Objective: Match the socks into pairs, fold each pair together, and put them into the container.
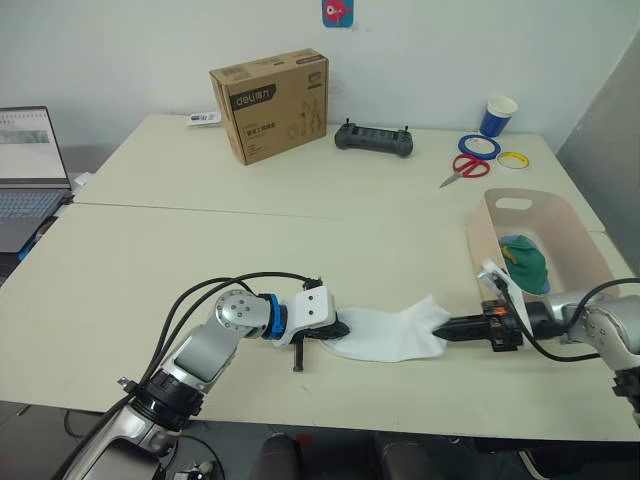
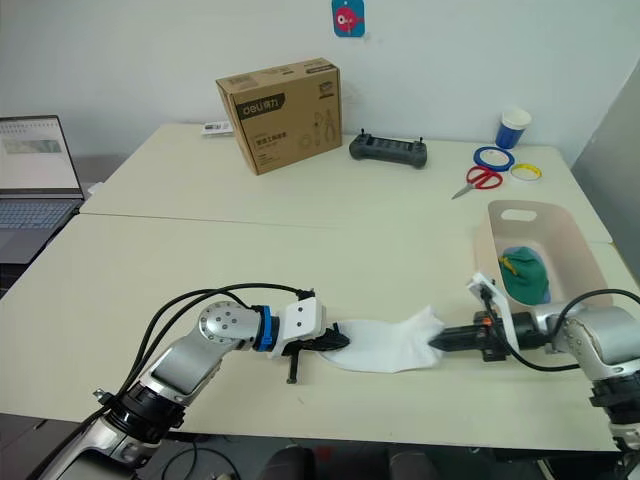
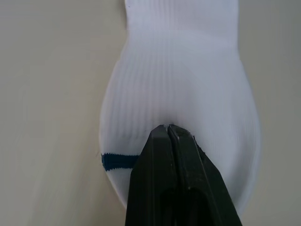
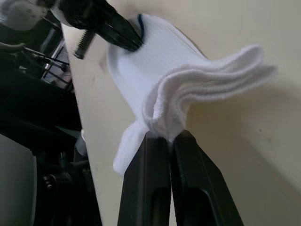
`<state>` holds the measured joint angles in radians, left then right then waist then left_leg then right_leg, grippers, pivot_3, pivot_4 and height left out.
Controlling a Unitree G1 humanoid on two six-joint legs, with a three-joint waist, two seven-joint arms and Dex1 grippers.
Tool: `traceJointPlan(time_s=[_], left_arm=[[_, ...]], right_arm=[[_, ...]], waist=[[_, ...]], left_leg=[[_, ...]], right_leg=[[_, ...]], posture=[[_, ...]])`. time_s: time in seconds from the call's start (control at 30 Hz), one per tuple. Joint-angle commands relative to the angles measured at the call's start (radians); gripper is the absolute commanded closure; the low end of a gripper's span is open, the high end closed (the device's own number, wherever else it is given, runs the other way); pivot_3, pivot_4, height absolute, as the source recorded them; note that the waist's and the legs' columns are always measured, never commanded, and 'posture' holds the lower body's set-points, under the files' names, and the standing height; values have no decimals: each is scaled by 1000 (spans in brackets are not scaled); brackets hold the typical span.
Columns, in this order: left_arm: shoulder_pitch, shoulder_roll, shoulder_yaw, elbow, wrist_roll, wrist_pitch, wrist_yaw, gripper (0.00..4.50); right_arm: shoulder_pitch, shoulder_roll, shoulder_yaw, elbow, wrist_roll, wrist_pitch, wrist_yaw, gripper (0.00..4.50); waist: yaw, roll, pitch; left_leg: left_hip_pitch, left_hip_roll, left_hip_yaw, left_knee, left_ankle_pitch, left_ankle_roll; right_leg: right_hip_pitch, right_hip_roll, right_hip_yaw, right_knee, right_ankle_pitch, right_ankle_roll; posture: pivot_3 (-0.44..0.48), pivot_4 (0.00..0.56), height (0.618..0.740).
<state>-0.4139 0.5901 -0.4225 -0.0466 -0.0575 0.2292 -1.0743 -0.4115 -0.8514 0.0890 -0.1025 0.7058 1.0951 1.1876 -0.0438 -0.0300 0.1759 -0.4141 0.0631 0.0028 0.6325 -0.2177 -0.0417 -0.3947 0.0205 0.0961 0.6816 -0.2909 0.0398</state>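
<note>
Closed left tool [image 3: 168, 128] on white sock [image 3: 178, 80]

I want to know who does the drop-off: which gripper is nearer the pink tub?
Right. The right gripper pinches the white socks just beside the pink tub; the left gripper holds their far end.
</note>
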Motion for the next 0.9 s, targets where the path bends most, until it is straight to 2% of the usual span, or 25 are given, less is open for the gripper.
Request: traceJointPlan(time_s=[0.03, 0.23, 0.4, 0.7, 0.8, 0.87, 0.9], left_arm=[[2, -29, -32, 79, 60, -6, 35, 4500], [-14, -56, -25, 92, 54, -7, 24, 4500], [1, -49, -13, 68, 43, 7, 16, 4500], [29, -37, 13, 32, 30, 34, 13, 4500], [22, -40, 12, 41, 35, 30, 10, 4500], [13, -45, 13, 49, 35, 30, 9, 4500], [10, -45, 14, 51, 34, 30, 9, 4500]], right_arm=[[-44, 49, -4, -130, 84, 66, -34, 4465], [-102, 210, 122, -130, 34, 64, -125, 4465], [-159, 296, 118, -39, 15, 66, -189, 4465], [-158, 300, 136, 33, -30, 24, -190, 4465], [-139, 329, 166, 24, -60, 5, -229, 4465], [-141, 364, 134, 14, -32, 18, -243, 4465], [-145, 379, 115, 11, -16, 32, -252, 3970]], waist=[[2, 2, -1], [5, 1, -2], [5, 1, -2], [3, 1, -2], [2, 1, -2], [1, 1, -2], [0, 1, -2]], left_leg=[[0, 0, -1, 0, 0, 0], [6, -1, 0, 2, 0, 0], [5, -1, 1, 3, 0, 0], [5, 0, 0, 3, 0, 0], [5, 1, 0, 3, 0, 0], [5, 1, 0, 3, 0, 0], [5, 1, 0, 3, 0, 0]], right_leg=[[1, 0, -1, 0, 0, 0], [7, -1, 0, 0, 1, 2], [7, -1, 1, -1, 1, 2], [6, 0, 0, 0, 1, 2], [6, 0, 0, 0, 1, 2], [6, 1, 0, 0, 1, 2], [6, 1, 0, 0, 1, 2]], posture=[[0, 150, 740], [0, 150, 740], [0, 150, 740], [0, 150, 740], [0, 150, 740], [0, 150, 740], [0, 150, 740]])
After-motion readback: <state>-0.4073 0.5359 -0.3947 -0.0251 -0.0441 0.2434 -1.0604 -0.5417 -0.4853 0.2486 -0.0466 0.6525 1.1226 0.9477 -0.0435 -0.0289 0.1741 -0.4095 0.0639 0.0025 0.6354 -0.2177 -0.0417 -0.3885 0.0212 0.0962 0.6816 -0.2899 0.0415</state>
